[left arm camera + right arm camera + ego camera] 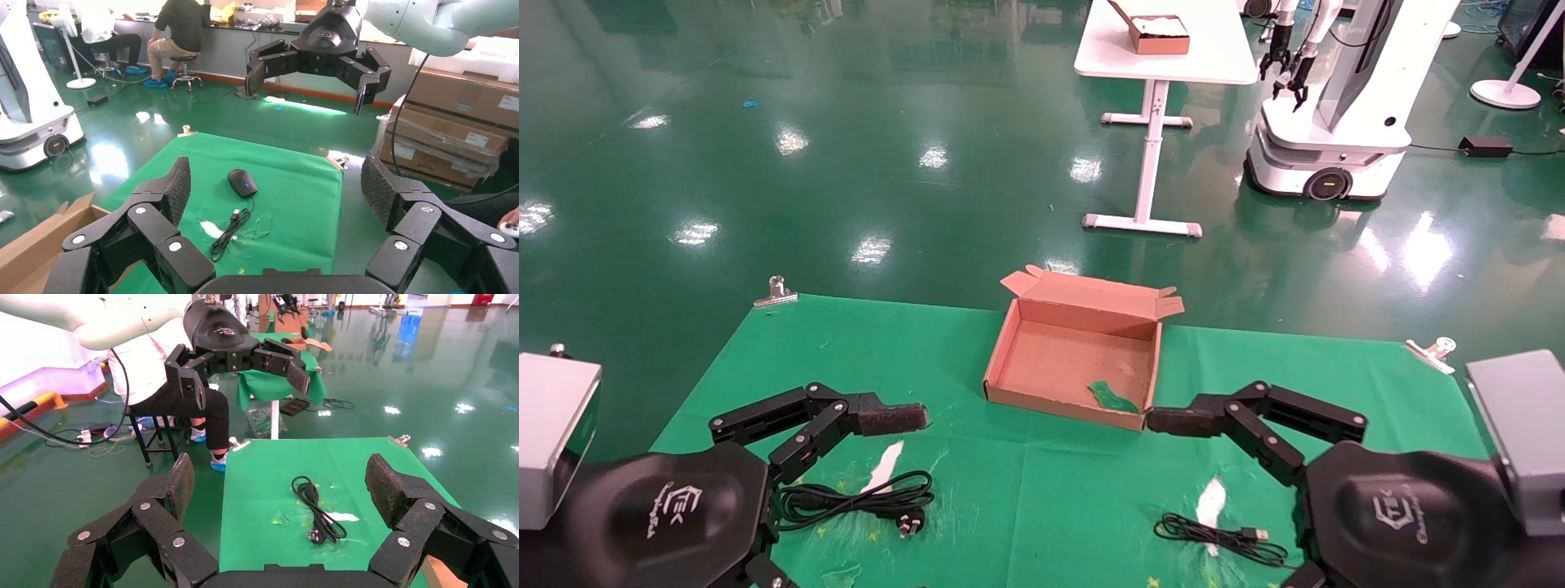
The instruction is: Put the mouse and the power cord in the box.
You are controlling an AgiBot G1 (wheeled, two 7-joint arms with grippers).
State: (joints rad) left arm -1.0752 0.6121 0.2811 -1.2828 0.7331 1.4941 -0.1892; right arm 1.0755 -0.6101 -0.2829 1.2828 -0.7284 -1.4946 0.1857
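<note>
The brown cardboard box (1011, 346) lies open at the table's far centre, a green scrap (1113, 398) on its floor. The coiled power cord (858, 496) (317, 508) rests near the front left, below my left gripper (903, 418) (275, 173), which hangs open and empty. My right gripper (1169, 420) (278, 467) is open too, its tips beside the box's front right corner. The black mouse (242, 182) shows only in the left wrist view; my right arm hides it in the head view. Its thin cable (1222, 539) lies at the front right.
A green cloth (1026, 506) covers the table, with torn white patches (884, 465) and metal clips (776, 291) at its far corners. Beyond the table stand a white table (1164, 57) bearing a smaller box and another robot (1336, 106).
</note>
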